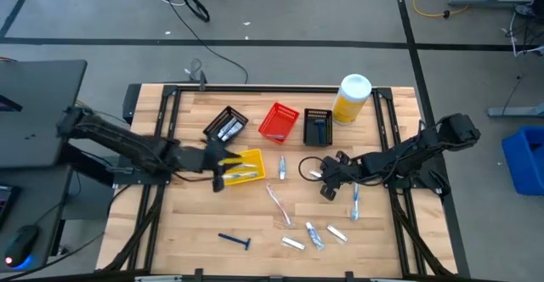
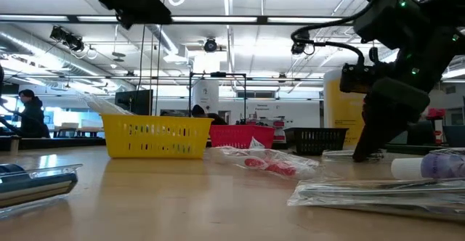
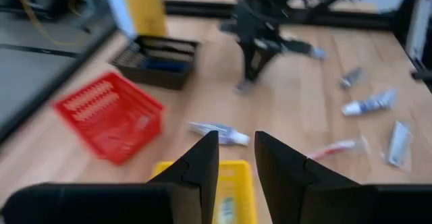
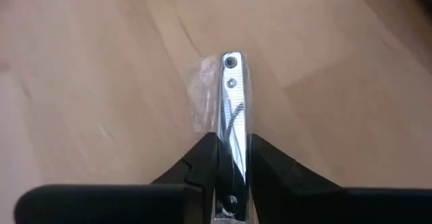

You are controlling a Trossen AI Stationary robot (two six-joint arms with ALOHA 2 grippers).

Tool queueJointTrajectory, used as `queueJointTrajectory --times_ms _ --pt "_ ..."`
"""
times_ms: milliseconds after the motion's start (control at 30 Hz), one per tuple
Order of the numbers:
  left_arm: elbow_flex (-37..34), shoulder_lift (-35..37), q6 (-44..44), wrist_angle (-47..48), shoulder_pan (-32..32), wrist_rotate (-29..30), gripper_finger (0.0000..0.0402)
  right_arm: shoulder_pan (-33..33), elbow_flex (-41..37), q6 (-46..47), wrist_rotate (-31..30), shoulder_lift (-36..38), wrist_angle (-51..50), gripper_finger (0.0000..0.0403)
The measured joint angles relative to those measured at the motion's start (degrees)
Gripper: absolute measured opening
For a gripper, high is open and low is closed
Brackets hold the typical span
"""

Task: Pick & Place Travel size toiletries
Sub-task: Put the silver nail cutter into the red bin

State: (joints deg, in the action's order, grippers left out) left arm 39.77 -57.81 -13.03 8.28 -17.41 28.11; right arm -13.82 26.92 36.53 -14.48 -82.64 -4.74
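Note:
Travel-size toiletries lie scattered on the wooden table: a wrapped toothbrush (image 1: 279, 205), a second toothbrush (image 1: 355, 201), small white tubes (image 1: 314, 234), one tube (image 1: 281, 167) and a dark blue razor (image 1: 234, 240). My right gripper (image 1: 325, 188) stands at mid-table, pointing down, shut on a slim silver item in a clear wrapper (image 4: 231, 102). My left gripper (image 1: 223, 168) hovers open and empty over the yellow basket (image 1: 248, 165), which holds a few items; it also shows in the left wrist view (image 3: 236, 150). My right gripper pinches the two long sides of the wrapped silver item at its near end (image 4: 233, 158) between its two fingers. The fingers (image 4: 199, 162) come from above, pointing down. The rest of the item reaches out past the fingertips, flat along the table top.
Along the far side stand a black basket (image 1: 225, 126), a red basket (image 1: 279, 122), a second black basket with blue items (image 1: 317, 127) and a big yellow white-capped bottle (image 1: 351, 98). Bare wood lies near the front left corner.

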Motion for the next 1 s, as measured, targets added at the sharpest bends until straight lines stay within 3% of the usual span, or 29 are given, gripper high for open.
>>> queueJointTrajectory --times_ms 100,200,333,400,533,767,1000 --pt "-0.02 5.17 0.24 3.72 0.00 3.74 0.0105 0.47 -0.15 -0.79 1.48 -0.30 6.32 0.0074" --pt "-0.06 8.81 0.38 6.05 0.04 7.38 0.0105 1.89 0.01 -3.71 -0.10 -0.55 18.80 0.0074" --pt "-0.08 10.82 0.41 6.45 0.07 9.71 0.0105 4.07 0.07 -13.56 0.31 -2.44 36.84 0.0074" --pt "-0.07 10.86 0.42 5.83 0.07 9.85 0.0105 5.72 1.19 -17.40 -0.39 -3.27 41.13 0.0074" --pt "-0.07 9.97 0.04 6.20 0.07 9.94 0.0105 10.94 7.18 -22.41 -2.24 -4.93 40.50 0.0074" --pt "-0.11 9.58 -0.10 6.25 0.22 9.90 0.0105 20.17 19.64 -25.44 -2.08 -9.28 26.02 0.0075" --pt "-0.11 9.05 -0.14 6.02 0.26 10.04 0.0105 27.48 24.91 -25.20 4.10 -18.40 24.59 0.0075"
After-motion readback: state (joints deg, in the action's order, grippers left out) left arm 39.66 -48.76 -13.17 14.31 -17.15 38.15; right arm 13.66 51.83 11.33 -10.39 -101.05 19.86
